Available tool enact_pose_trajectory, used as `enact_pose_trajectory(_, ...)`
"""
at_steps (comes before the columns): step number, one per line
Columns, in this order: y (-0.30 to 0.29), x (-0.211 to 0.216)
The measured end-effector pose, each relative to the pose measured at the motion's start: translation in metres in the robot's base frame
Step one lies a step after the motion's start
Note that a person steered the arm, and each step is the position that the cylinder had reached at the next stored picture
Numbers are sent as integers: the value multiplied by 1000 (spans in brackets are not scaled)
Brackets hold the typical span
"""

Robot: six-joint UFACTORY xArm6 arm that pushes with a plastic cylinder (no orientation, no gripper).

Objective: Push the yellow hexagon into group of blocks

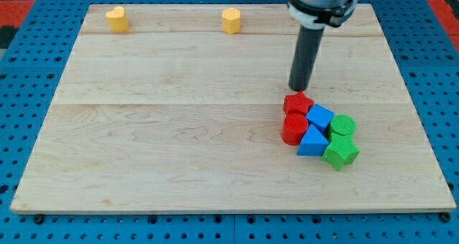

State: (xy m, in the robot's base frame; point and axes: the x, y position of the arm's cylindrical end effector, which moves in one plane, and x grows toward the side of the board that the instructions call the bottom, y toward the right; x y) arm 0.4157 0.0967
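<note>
One yellow hexagon (231, 20) well up-left of my tip (299, 88), no jaws, tip beside red star (298, 102).

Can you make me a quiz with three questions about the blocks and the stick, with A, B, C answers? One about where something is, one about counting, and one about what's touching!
1. Where is the yellow hexagon?
A. near the view's top edge of the board
B. inside the cluster
C. at the view's bottom left corner

2. How many blocks sit in the group of blocks?
A. three
B. six
C. nine

3. Is my tip touching the yellow hexagon?
A. yes, it is pressed against it
B. no, it is far off, just above the red star
C. it rests on top of it

Answers:
1. A, it stands by the top edge, right of the yellow heart.
2. B, two red, two blue and two green blocks are packed together.
3. B, my tip stands at the cluster's top, well to the right of the hexagon and below it.
</note>
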Motion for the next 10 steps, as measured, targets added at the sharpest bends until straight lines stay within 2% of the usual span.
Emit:
enact_pose_trajectory(2,12,33)
enact_pose_trajectory(3,14,32)
enact_pose_trajectory(4,45,3)
enact_pose_trajectory(5,71,-62)
enact_pose_trajectory(6,71,-136)
enact_pose_trajectory(7,41,-194)
enact_pose_trajectory(8,-34,-224)
enact_pose_trajectory(9,-86,-219)
enact_pose_trajectory(10,-98,-185)
